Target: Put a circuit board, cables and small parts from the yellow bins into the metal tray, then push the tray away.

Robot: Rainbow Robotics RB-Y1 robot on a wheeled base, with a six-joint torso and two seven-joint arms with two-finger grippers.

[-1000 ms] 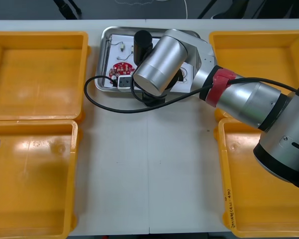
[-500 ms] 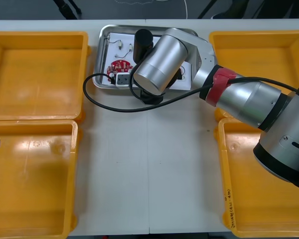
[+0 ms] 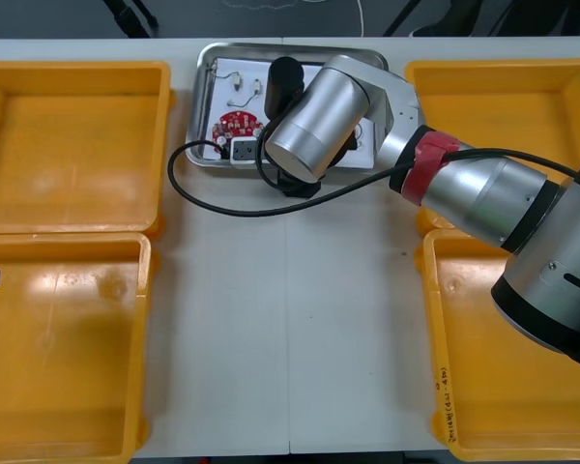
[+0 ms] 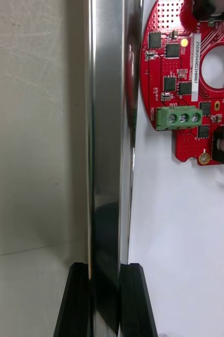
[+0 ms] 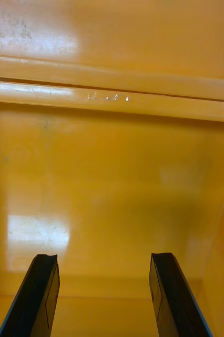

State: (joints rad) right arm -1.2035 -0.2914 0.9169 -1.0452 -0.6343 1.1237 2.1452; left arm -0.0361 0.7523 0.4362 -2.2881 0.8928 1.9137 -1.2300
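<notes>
**Ana:** Upward in the front view, that is where the tray (image 3: 202,106) has slid since a second back. Its lower rim sat lower in the frame then, and the right arm (image 3: 483,193) has gone up with it.

**Ben:** So the push looks under way. How does the right gripper (image 4: 104,266) hold it?

**Ana:** It pinches the tray's upright wall. In the wrist view one black finger (image 4: 72,300) stands outside, on the table (image 4: 33,105) side. The other stands inside on the white lining, and the two are closed to the wall's thickness. That grip probably lets the arm steer the tray rather than only shove it.

**Ben:** And the load?

**Ana:** The red board (image 3: 237,123) lies on the white floor in the tray's left half, upper middle of the front view. Small metal parts (image 3: 235,85) lie just above it. The black cable (image 3: 234,212) is the robot's own: it starts at the right gripper, loops through the air over the lower left rim and the table, then runs along the top of the arm.

**Ben:** That loop may sway as the arm moves.

**Ana:** Quite possibly; it is the thing to watch.

**Ben:** The arm's pose?

**Ana:** It reaches in from the lower right of the frame, forearm slanting up and left, its silver wrist barrel hanging over the tray's lower right part. The left gripper (image 5: 104,258) waits over a yellow bin (image 5: 112,174) with its fingers spread wide, holding nothing.
</notes>
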